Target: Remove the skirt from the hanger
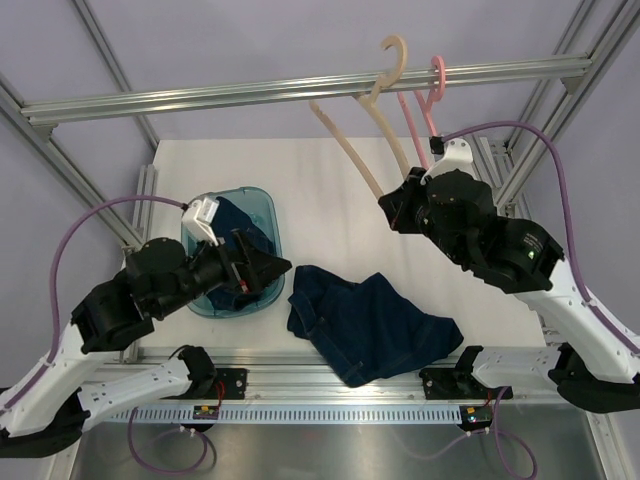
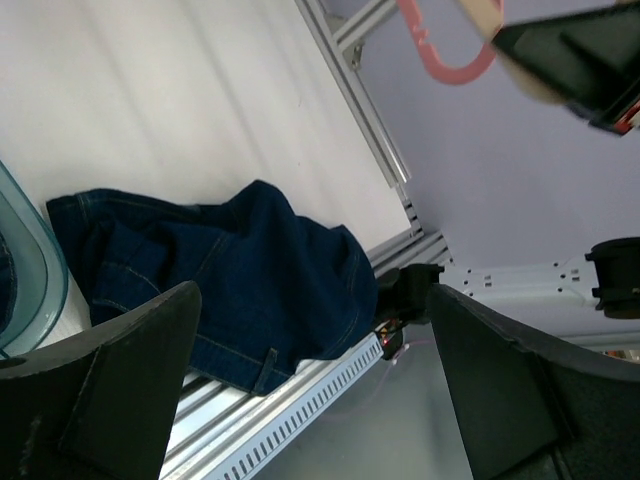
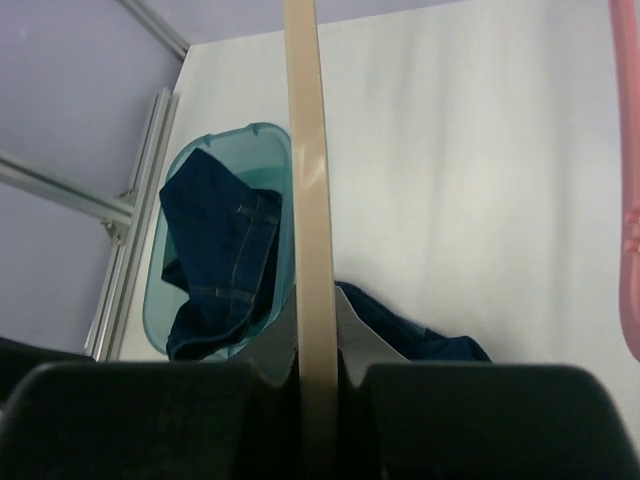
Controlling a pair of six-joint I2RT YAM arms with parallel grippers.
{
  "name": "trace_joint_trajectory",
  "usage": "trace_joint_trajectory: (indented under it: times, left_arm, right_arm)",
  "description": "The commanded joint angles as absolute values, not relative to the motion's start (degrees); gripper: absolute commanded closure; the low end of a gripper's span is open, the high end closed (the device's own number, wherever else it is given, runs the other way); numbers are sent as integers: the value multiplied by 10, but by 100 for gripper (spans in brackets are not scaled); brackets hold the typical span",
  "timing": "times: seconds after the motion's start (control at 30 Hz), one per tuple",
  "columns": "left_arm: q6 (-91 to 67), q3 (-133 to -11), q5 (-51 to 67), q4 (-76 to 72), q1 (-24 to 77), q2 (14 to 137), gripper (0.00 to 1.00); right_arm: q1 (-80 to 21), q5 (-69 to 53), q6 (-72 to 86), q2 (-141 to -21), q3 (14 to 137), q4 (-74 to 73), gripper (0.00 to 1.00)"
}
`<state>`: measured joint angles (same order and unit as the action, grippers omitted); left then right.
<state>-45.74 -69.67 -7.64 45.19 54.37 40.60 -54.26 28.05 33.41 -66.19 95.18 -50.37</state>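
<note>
The dark blue denim skirt [image 1: 370,325] lies crumpled on the white table [image 1: 330,200], clear of the beige plastic hanger [image 3: 308,200], whose arm is pinched by the right gripper [image 3: 320,372]; the left gripper [image 1: 272,268] is spread, empty. The hanger should be released gently

Left arm [image 1: 150,278], jaws spread; right arm [image 1: 482,232], jaws clamped.
</note>
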Motion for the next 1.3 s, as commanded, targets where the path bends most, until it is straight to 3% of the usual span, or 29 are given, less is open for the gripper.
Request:
trace_joint_trajectory:
  times: [0.0,0.13,0.57,1.03,1.27]
  left_arm:
    - [-467,-663,-16,407,544,420,2]
    - [-469,-638,11,400,545,425,7]
    - [-481,-612,20,369,553,429,7]
    - [-483,-641,-19,379,624,498,7]
    - [-486,-637,-42,384,656,516,7]
  right_arm:
    - [-547,366,332,-674,979,-484,100]
    - [-547,382,365,-682,970,-522,100]
    - [-546,359,403,-634,888,-543,100]
    - [-535,386,359,-710,947,-556,100]
    - [-528,365,378,-690,903,-546,100]
